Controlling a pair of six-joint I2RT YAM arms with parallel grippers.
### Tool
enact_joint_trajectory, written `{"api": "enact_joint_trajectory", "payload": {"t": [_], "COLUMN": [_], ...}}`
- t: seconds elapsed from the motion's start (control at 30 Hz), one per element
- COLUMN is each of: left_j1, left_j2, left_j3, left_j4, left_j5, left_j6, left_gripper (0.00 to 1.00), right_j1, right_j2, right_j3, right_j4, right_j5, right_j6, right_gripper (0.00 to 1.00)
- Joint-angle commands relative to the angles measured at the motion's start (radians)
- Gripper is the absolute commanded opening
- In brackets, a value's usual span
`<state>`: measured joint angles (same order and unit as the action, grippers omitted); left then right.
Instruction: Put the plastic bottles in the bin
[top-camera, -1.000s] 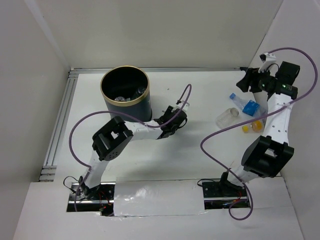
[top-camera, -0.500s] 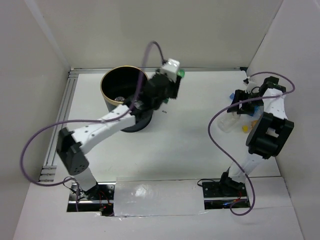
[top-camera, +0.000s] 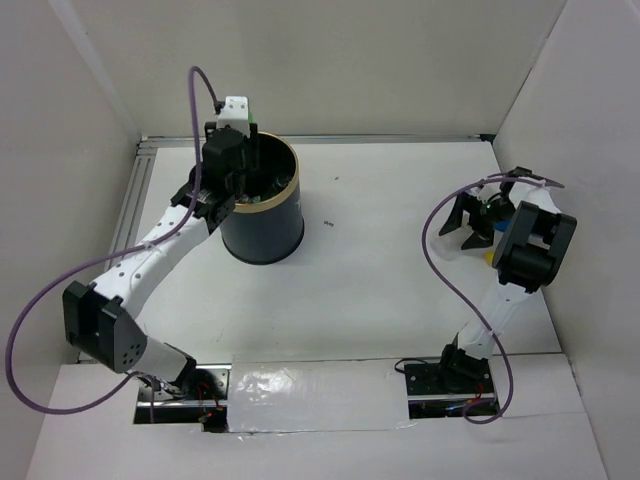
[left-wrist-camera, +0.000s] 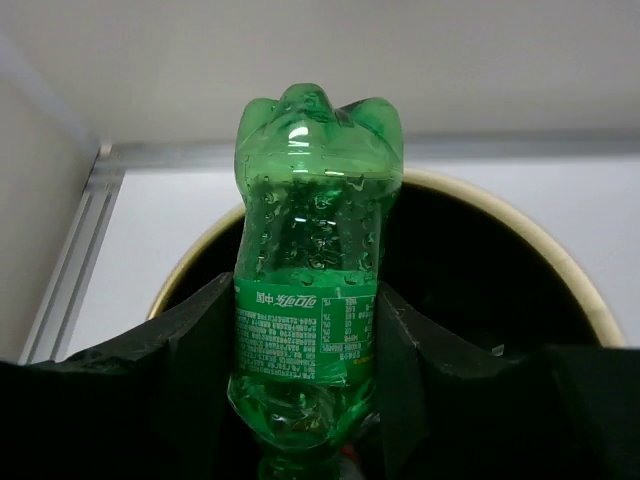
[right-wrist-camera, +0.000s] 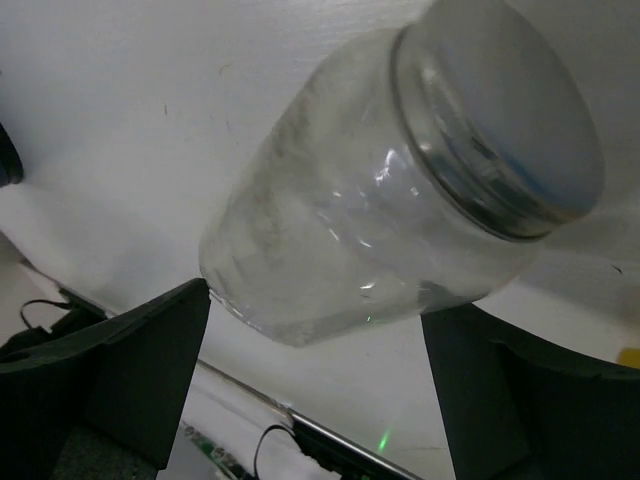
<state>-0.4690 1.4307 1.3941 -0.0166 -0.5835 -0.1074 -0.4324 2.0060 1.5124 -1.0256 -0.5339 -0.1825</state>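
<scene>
- The green bottle (left-wrist-camera: 308, 270) has a green label with white writing. The letters are small and odd, and I cannot read them.
- The left gripper (left-wrist-camera: 302, 345) pinches this bottle on both sides. Its bumpy bottom end points up in the left wrist view.
- The bottle hangs over the gold rim of the bin (left-wrist-camera: 520, 232), at the upper left of the top view.
- Half a second ago the left gripper (top-camera: 232, 165) was by the bin's (top-camera: 265, 225) upper right side. Now it is over the upper left side.
- The right gripper (right-wrist-camera: 315, 310) is spread wide, with a clear bottle (right-wrist-camera: 380, 200) lying between its fingers (right-wrist-camera: 130, 370).
- That bottle lies on the white table (top-camera: 380, 270) at the right, and no words show on it.
- The right gripper (top-camera: 468, 218) has come down lower than before.
</scene>
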Motion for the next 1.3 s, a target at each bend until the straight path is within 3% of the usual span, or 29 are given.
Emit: {"api": "enact_joint_trajectory", "payload": {"t": [0.0, 0.03, 0.07, 0.1, 0.17, 0.2, 0.27, 0.3, 0.33, 0.4, 0.5, 0.57, 0.63, 0.7, 0.8, 0.93, 1.07, 1.17, 1.27], "left_j1": [0.05, 0.064, 0.064, 0.073, 0.073, 0.073, 0.073, 0.05, 0.035, -0.011, -0.087, -0.118, -0.18, -0.238, -0.354, -0.538, -0.618, -0.651, -0.661], "left_j2": [0.02, 0.03, 0.03, 0.039, 0.048, 0.036, 0.025, -0.008, -0.028, -0.07, -0.173, -0.226, -0.298, -0.332, -0.355, -0.388, -0.398, -0.426, -0.44], "left_j3": [-0.021, -0.033, -0.043, -0.043, -0.015, 0.005, 0.016, 0.028, 0.028, 0.037, 0.002, -0.047, -0.177, -0.329, -0.466, -0.683, -0.803, -0.883, -0.943], "left_j4": [0.02, 0.011, 0.01, 0.01, -0.009, -0.019, -0.019, -0.019, -0.005, 0.004, 0.041, 0.05, 0.107, 0.15, 0.211, 0.285, 0.276, 0.267, 0.276], "left_j5": [0.039, 0.06, 0.06, 0.06, 0.071, 0.085, 0.094, 0.094, 0.112, 0.146, 0.259, 0.439, 0.607, 0.639, 0.651, 0.544, 0.465, 0.422, 0.413], "left_j6": [-0.021, -0.021, -0.021, -0.021, -0.032, -0.041, -0.041, -0.041, -0.041, -0.032, 0.003, 0.003, -0.008, -0.06, -0.155, -0.216, -0.239, -0.281, -0.308], "left_gripper": [0.37, 0.62, 0.62, 0.84, 0.91, 0.95, 0.98, 0.98, 0.98, 0.98, 0.98, 0.95, 0.91, 0.91, 0.88, 0.88, 0.88, 0.88, 0.88], "right_j1": [0.02, 0.02, 0.029, 0.029, 0.029, 0.029, 0.038, 0.038, 0.038, 0.056, 0.099, 0.139, 0.214, 0.315, 0.418, 0.614, 0.75, 0.848, 0.923], "right_j2": [0.059, 0.068, 0.079, 0.079, 0.079, 0.088, 0.088, 0.099, 0.114, 0.134, 0.134, 0.123, 0.099, 0.077, -0.008, -0.14, -0.202, -0.121, 0.008], "right_j3": [0.069, 0.069, 0.069, 0.069, 0.069, 0.078, 0.078, 0.078, 0.091, 0.129, 0.205, 0.283, 0.434, 0.59, 0.69, 0.66, 0.611, 0.701, 0.882], "right_j4": [0.048, 0.048, 0.064, 0.064, 0.09, 0.09, 0.102, 0.102, 0.102, 0.056, 0.004, -0.089, -0.152, -0.166, -0.081, 0.195, 0.509, 0.53, 0.467], "right_j5": [0.02, 0.02, 0.02, 0.035, 0.035, 0.044, 0.045, 0.045, 0.034, 0.002, -0.061, -0.113, -0.133, -0.143, -0.152, -0.198, -0.261, -0.252, -0.252], "right_j6": [0.072, 0.083, 0.083, 0.095, 0.095, 0.104, 0.104, 0.104, 0.095, 0.066, -0.061, -0.231, -0.325, -0.444, -0.538, -0.571, -0.54, -0.499, -0.457], "right_gripper": [0.92, 0.93, 0.93, 0.93, 0.93, 0.88, 0.84, 0.75, 0.54, 0.37, 0.23, 0.17, 0.16, 0.16, 0.16, 0.12, 0.07, 0.07, 0.24]}}
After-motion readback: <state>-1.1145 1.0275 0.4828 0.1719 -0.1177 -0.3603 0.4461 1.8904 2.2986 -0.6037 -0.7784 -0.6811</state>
